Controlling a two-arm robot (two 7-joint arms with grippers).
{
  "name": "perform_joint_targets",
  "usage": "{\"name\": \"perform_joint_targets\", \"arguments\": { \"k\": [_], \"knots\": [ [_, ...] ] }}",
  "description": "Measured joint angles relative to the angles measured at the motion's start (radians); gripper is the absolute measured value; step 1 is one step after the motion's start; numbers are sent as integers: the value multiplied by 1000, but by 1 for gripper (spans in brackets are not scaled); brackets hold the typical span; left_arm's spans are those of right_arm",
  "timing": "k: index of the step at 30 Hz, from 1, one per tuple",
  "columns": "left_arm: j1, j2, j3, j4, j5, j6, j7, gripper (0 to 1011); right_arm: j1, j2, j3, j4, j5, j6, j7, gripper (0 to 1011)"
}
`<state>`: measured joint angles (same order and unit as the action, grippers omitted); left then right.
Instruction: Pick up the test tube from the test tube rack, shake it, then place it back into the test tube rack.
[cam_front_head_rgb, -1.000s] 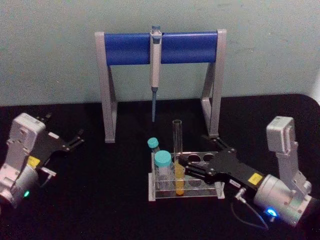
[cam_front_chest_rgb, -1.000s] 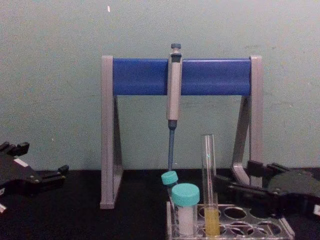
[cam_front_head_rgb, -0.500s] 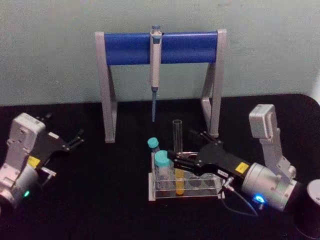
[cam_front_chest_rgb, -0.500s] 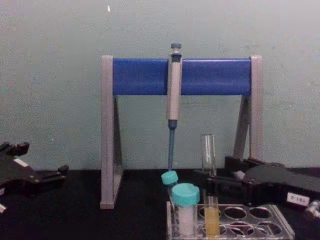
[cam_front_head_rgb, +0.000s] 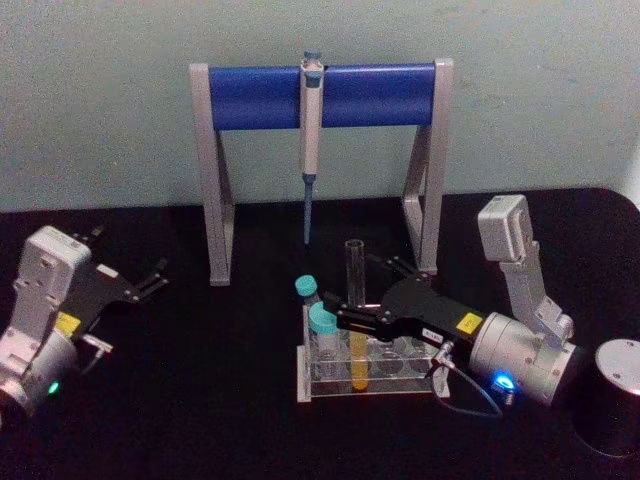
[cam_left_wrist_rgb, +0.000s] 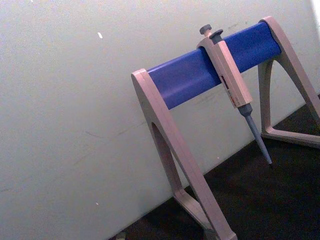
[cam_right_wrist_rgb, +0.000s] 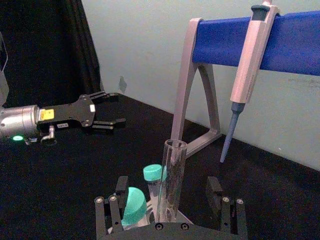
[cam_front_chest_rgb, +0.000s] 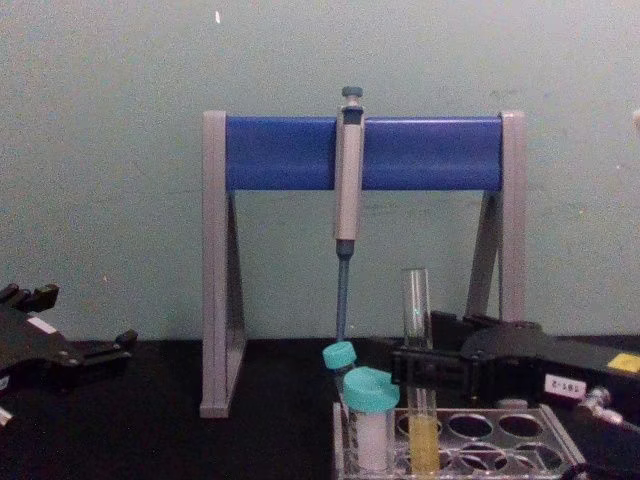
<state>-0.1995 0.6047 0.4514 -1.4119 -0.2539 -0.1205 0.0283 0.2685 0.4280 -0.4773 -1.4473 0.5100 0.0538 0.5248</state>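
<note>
The test tube (cam_front_head_rgb: 354, 275) stands upright in the clear test tube rack (cam_front_head_rgb: 400, 388), with yellow liquid at its bottom. My right gripper (cam_front_head_rgb: 361, 292) is open and straddles the tube's middle, one finger on each side. The right wrist view shows the tube (cam_right_wrist_rgb: 170, 175) between the two fingers (cam_right_wrist_rgb: 120, 187), with gaps on both sides. From the chest view the tube (cam_front_chest_rgb: 417, 300) rises above the right gripper (cam_front_chest_rgb: 418, 362) and the rack (cam_front_chest_rgb: 562, 442). My left gripper (cam_front_head_rgb: 152, 277) rests open at the far left, away from the rack.
Two teal-capped white tubes (cam_front_head_rgb: 323, 320) stand in the rack's left end, close to the near finger; the back cap looks tilted. Behind stands the grey-and-blue pipette stand (cam_front_head_rgb: 260, 95) with a hanging pipette (cam_front_head_rgb: 311, 130). A black cylinder (cam_front_head_rgb: 618, 392) sits at far right.
My right gripper has moved left over the rack and now brackets the tube. The tube stays in its hole. The left arm has not moved.
</note>
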Motion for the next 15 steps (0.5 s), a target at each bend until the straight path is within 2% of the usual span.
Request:
{"name": "perform_joint_targets", "arguments": {
  "k": [15],
  "knots": [
    [0,0,0,0,0,0,0,1001,9,-2,-10,15,-7,3,-3,1000]
  ]
}}
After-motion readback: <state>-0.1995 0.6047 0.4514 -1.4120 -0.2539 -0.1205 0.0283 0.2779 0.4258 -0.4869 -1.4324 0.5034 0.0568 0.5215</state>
